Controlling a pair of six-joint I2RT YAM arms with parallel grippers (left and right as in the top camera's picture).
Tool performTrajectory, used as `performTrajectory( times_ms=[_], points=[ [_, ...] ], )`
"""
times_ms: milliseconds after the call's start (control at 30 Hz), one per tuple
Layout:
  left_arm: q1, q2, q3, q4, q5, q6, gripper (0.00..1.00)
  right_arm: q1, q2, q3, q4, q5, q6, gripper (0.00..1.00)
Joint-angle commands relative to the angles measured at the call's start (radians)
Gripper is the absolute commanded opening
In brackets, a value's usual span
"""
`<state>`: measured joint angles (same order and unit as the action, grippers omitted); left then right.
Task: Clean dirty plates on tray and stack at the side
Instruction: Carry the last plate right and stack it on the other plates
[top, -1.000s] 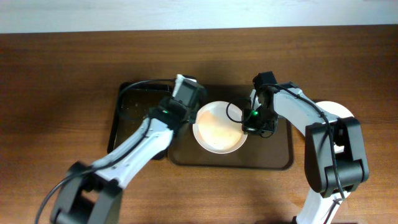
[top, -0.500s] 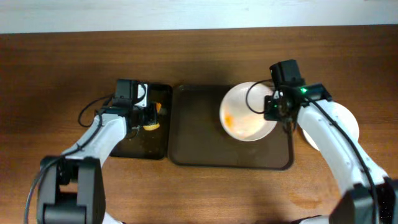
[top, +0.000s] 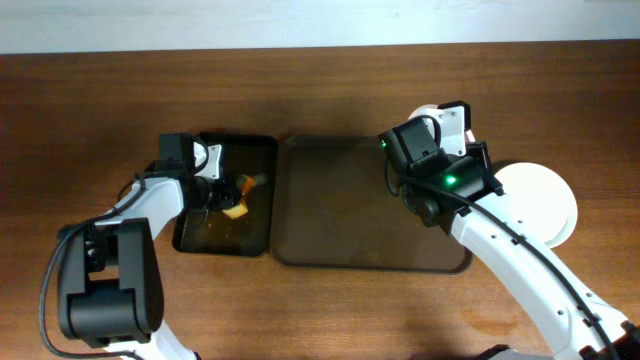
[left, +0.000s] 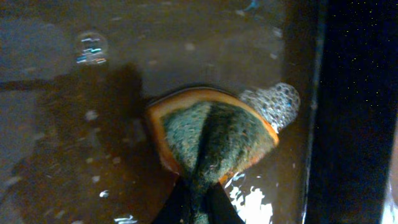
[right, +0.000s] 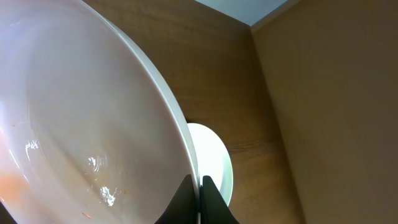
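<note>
— Plates: where are yours?
— Your right gripper (right: 198, 185) is clenched on the rim of one white plate (right: 81, 106), tipped on edge over the tray's (top: 340, 225) right end. A second white plate (top: 540, 200) lies flat on the table (top: 100, 100) just beside the tray.
— And the left?
— Your left gripper (left: 196, 191) grips the sponge (left: 211, 140), dipped in the soapy basin (top: 215, 238) left of the tray.

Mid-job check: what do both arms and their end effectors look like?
Left arm and right arm: white links, black joint housings, thin black cables. A green light glows on the right arm's wrist. The left end effector and right end effector have slim dark fingers.
</note>
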<state>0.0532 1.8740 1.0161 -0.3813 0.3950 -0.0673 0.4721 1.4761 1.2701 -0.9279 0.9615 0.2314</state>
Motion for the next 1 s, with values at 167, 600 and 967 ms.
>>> performTrajectory(
  times_ms=[167,600,967],
  points=[
    [0.004,-0.034,-0.001,-0.02,0.128,0.082,0.0,-0.021,-0.015,0.008,0.0,-0.115,0.09,0.04],
    [-0.237,-0.085,-0.002,-0.091,-0.407,-0.001,0.0,-0.289,-0.015,0.007,-0.019,-0.752,0.124,0.04],
    [-0.245,-0.187,0.064,-0.121,-0.415,0.001,0.63,-0.296,-0.015,0.007,-0.023,-0.742,0.121,0.04]
  ],
)
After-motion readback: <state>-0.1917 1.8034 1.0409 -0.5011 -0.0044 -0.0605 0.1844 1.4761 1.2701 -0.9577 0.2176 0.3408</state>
